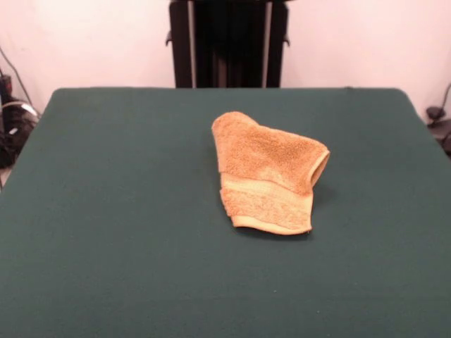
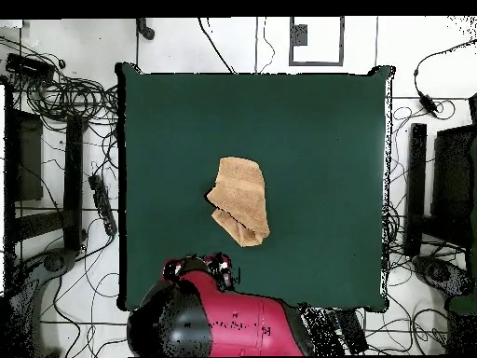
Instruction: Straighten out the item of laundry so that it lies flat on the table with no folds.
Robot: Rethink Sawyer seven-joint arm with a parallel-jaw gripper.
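Note:
The orange-tan washcloth lies crumpled near the middle of the dark green table. Its upper part is folded over itself and bulges at the right. The flat woven band and hem face the camera in the front view. In the overhead view the washcloth lies a little left of the table's centre, with a doubled fold at its lower end. The red and black arm is drawn back over the table's bottom edge. Its gripper is apart from the cloth and shows only as a dark tip.
The black pedestal stands behind the table's far edge in the front view. Cables and black equipment lie on the floor on both sides of the table.

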